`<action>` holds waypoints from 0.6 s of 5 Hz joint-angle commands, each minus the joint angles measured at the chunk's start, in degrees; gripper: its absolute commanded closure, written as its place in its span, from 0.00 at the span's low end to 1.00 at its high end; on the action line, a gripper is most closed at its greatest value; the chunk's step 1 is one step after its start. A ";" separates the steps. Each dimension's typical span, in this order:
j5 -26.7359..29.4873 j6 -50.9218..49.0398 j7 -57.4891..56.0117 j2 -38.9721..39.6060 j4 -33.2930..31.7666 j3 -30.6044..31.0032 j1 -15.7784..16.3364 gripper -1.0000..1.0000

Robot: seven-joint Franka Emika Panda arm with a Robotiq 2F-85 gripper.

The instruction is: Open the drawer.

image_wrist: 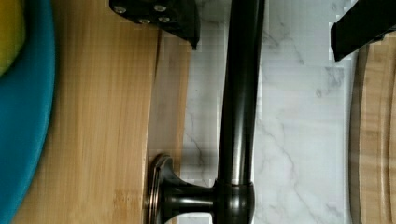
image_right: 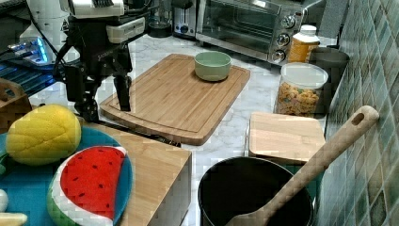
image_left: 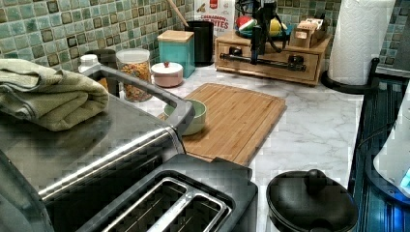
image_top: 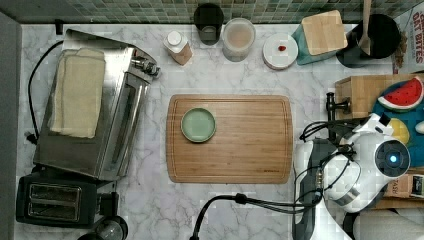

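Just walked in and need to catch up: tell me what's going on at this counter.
A robot arm has its gripper lowered at the wooden box's drawer, one open finger on each side of the long black bar handle. The fingers haven't closed on it, and the drawer front looks flush with the box, so it appears shut. The cutting board with the green bowl sits nearby, not involved.
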 commanded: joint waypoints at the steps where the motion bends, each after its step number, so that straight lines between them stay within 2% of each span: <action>1: -0.33 4.88 9.81 0.31 -0.44 0.30 3.30 0.00; 2: -0.45 6.41 11.20 2.32 0.55 1.16 3.15 0.00; 3: 0.58 12.95 10.28 3.46 -1.97 1.39 2.96 0.00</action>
